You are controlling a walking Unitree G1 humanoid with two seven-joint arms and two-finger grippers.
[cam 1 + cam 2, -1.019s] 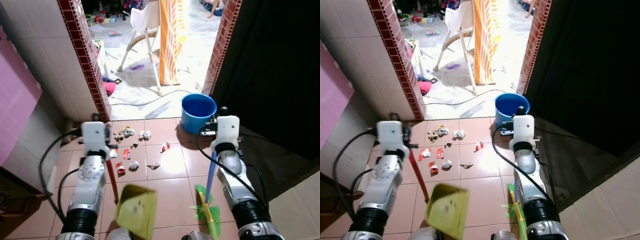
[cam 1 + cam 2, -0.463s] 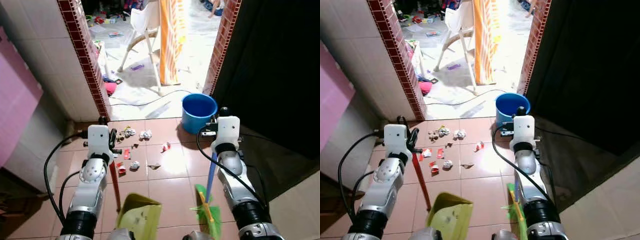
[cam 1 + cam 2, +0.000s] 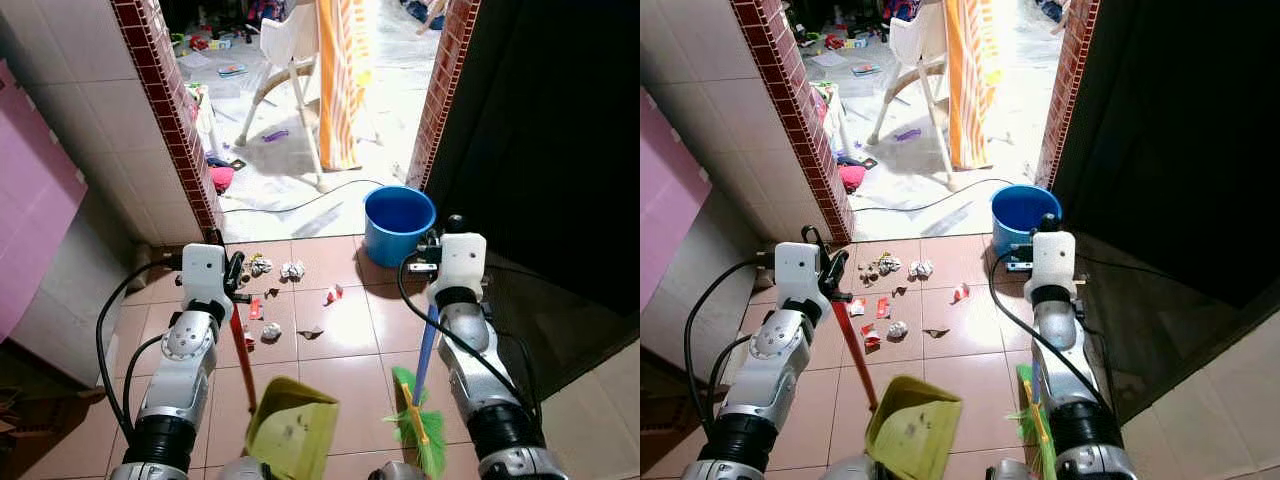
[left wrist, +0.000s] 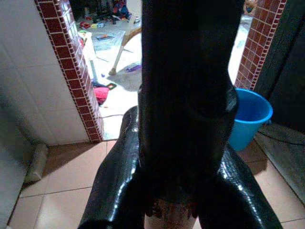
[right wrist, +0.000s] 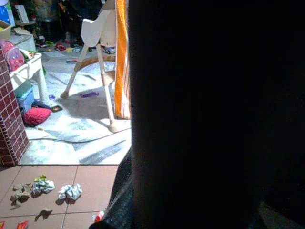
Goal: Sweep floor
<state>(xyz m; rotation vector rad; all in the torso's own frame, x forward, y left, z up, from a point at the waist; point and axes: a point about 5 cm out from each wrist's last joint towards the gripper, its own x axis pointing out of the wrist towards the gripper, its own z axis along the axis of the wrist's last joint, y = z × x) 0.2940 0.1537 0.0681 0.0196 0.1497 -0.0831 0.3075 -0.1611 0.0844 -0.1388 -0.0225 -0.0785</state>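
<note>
Dustpan in the left claw, broom in the right, litter ahead on the tiles.

Nearest, the yellow-green dustpan (image 3: 293, 432) sits low at the near centre, its red handle (image 3: 240, 350) rising to the left claw (image 3: 232, 283), whose fingers are clamped round it; a long, stiff lever with a light pan, so I judge a firm hold high on the handle steers it best. To its right the green broom (image 3: 421, 435) bristles look soft and springy, and the blue broom handle (image 3: 424, 352) runs up to the right claw (image 3: 432, 262); I cannot tell how its fingers stand. Farther off, between the arms, lies the litter (image 3: 270, 331): crumpled paper and red scraps, light and likely to scatter under a hard stroke. Beyond, far right, stands a blue bucket (image 3: 398, 225) by the doorway.
</note>
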